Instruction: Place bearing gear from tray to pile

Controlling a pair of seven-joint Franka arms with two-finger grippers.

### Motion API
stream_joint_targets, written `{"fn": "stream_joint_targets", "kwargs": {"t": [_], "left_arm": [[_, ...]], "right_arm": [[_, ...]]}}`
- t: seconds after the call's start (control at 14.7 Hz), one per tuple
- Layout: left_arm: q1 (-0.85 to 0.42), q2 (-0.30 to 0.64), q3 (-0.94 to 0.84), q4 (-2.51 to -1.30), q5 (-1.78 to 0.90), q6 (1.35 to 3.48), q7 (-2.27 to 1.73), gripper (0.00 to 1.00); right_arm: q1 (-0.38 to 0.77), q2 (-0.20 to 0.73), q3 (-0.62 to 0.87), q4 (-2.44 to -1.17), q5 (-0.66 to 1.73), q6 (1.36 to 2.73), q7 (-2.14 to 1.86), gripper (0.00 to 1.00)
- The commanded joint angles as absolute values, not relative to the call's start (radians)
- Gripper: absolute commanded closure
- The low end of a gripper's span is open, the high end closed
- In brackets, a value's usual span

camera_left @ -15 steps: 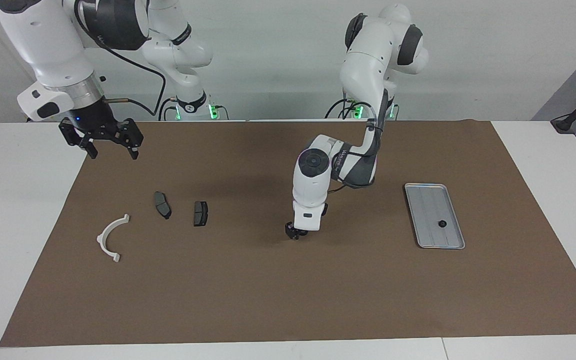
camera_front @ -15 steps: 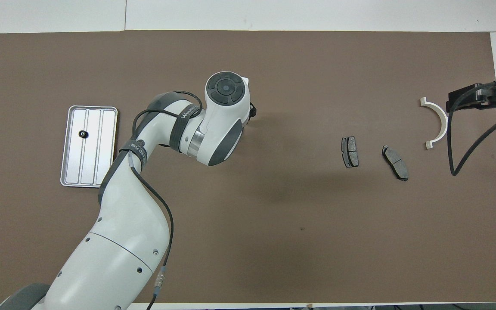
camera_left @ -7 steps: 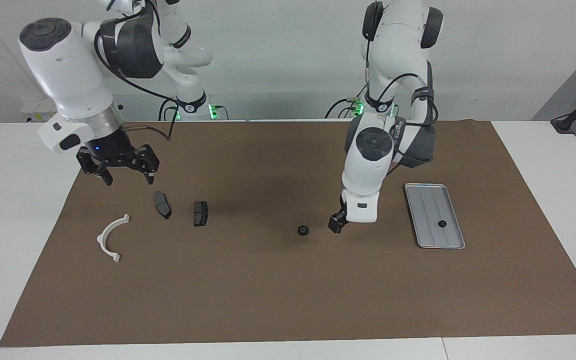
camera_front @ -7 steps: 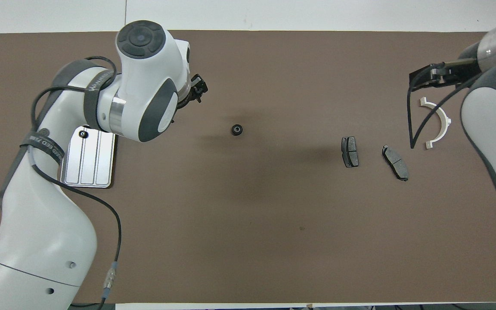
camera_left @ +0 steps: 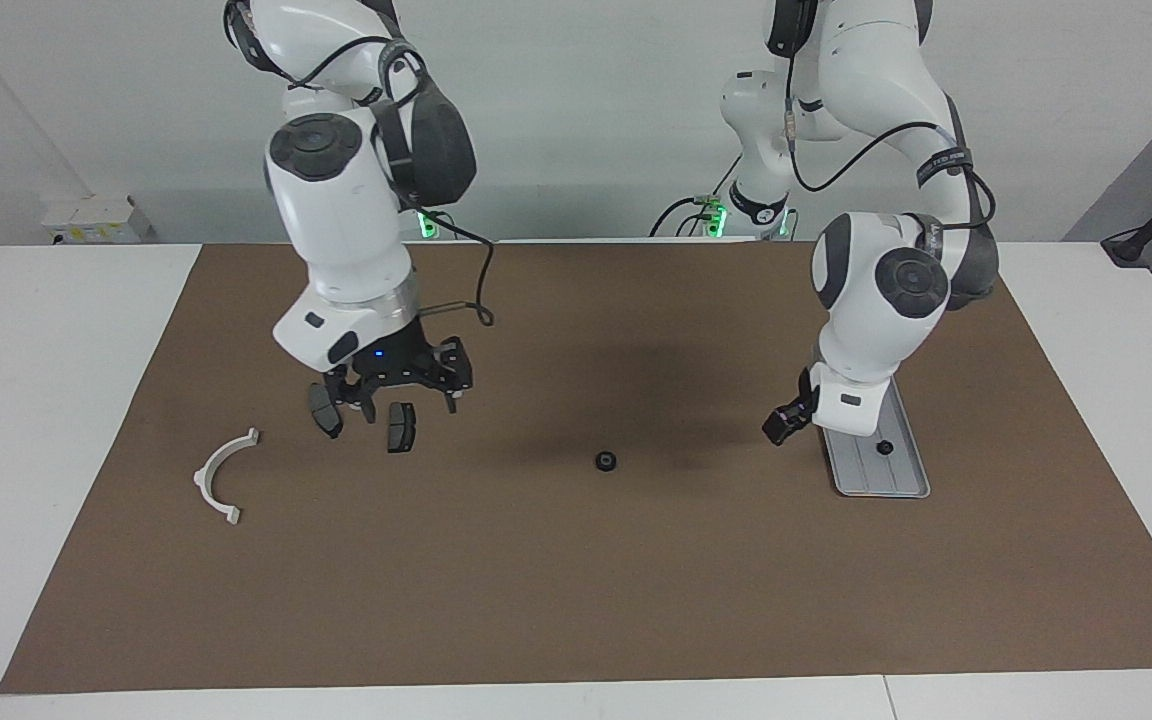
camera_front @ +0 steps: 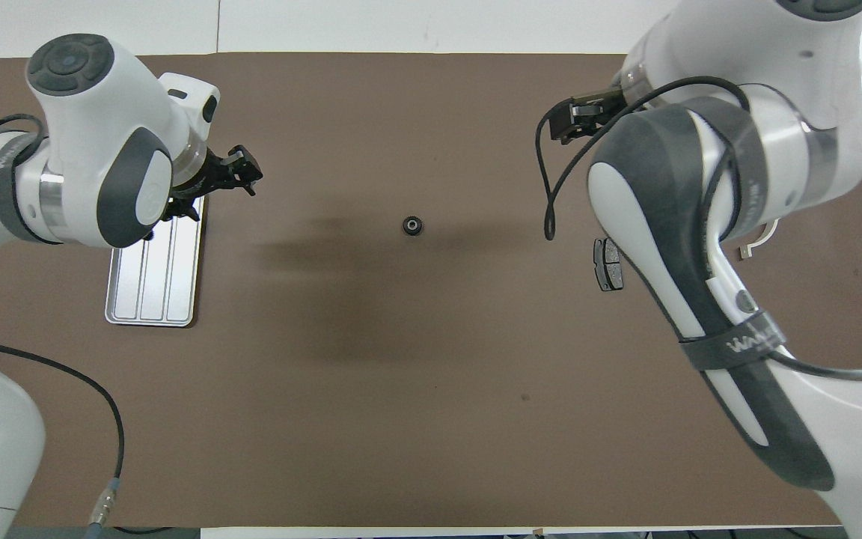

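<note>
A small black bearing gear (camera_left: 605, 461) (camera_front: 411, 225) lies alone on the brown mat, midway between tray and pile. A second small black gear (camera_left: 884, 447) sits in the silver ridged tray (camera_left: 871, 485) (camera_front: 150, 296) at the left arm's end. My left gripper (camera_left: 779, 428) (camera_front: 242, 168) hangs open and empty over the mat beside the tray. The pile is a white half-ring bracket (camera_left: 221, 478) and two dark brake pads (camera_left: 324, 412) (camera_left: 401, 430). My right gripper (camera_left: 408, 400) (camera_front: 577, 120) hovers open high above the pads, holding nothing.
The brown mat (camera_left: 576, 580) covers most of the white table. In the overhead view the right arm hides one brake pad and most of the bracket (camera_front: 756, 239); one pad (camera_front: 608, 263) shows.
The left gripper has let go of the gear on the mat and drawn back to the tray. The right arm has swung in from the table's end to above the brake pads.
</note>
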State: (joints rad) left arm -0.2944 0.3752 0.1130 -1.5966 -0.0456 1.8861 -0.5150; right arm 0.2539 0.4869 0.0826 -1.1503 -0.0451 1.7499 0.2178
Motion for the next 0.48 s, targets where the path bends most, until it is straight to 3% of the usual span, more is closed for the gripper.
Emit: {"fn": "stream_joint_targets", "kwargs": {"t": [0.0,0.41], "left_arm": [[-0.227,0.331,0.104,-1.664,-0.055,1.91,-0.328,0.1],[-0.132,0.29,0.106,-1.832,-0.054,2.129,-0.086,0.15]], "right_arm": [[0.339,0.662,0.086,-0.908,-0.057,1.661,0.314,0.0],[0.497,0.719,0.072,-0.91,-0.06,1.68,0.429,0.0]]}}
